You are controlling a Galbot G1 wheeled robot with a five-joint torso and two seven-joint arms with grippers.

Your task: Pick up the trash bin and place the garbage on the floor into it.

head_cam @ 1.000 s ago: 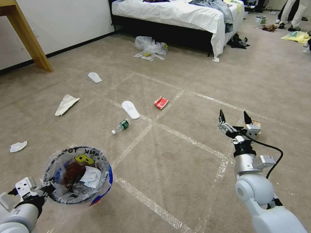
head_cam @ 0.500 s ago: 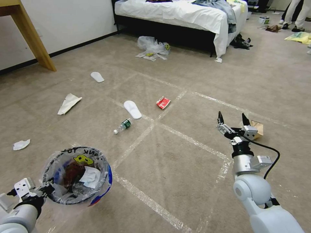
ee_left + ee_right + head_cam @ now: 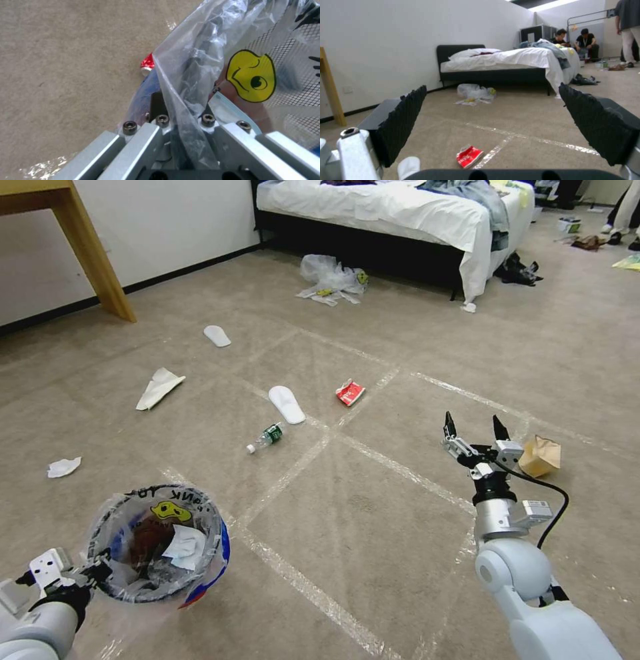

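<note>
The red and blue trash bin (image 3: 160, 543), lined with a clear bag showing a yellow face (image 3: 250, 76), hangs at lower left, holding paper and dark scraps. My left gripper (image 3: 99, 570) is shut on its rim (image 3: 186, 117). My right gripper (image 3: 472, 428) is open and empty above the taped beige floor (image 3: 373, 527). Garbage lies ahead: a small bottle (image 3: 265, 437), a white slipper (image 3: 287, 404), a red wrapper (image 3: 350, 392) (image 3: 469, 156), and a brown paper bag (image 3: 541, 456) just right of the right gripper.
Farther left lie a folded white paper (image 3: 159, 387), a crumpled paper (image 3: 63, 467) and a second slipper (image 3: 217, 335). Clear plastic bags (image 3: 330, 280) sit before the bed (image 3: 400, 213). A wooden table leg (image 3: 93, 260) stands at the left wall.
The whole view has shifted, so the camera moved: the floor litter sits further right in the picture and the brown bag shows fully beside the right gripper. Both arms keep their poses.
</note>
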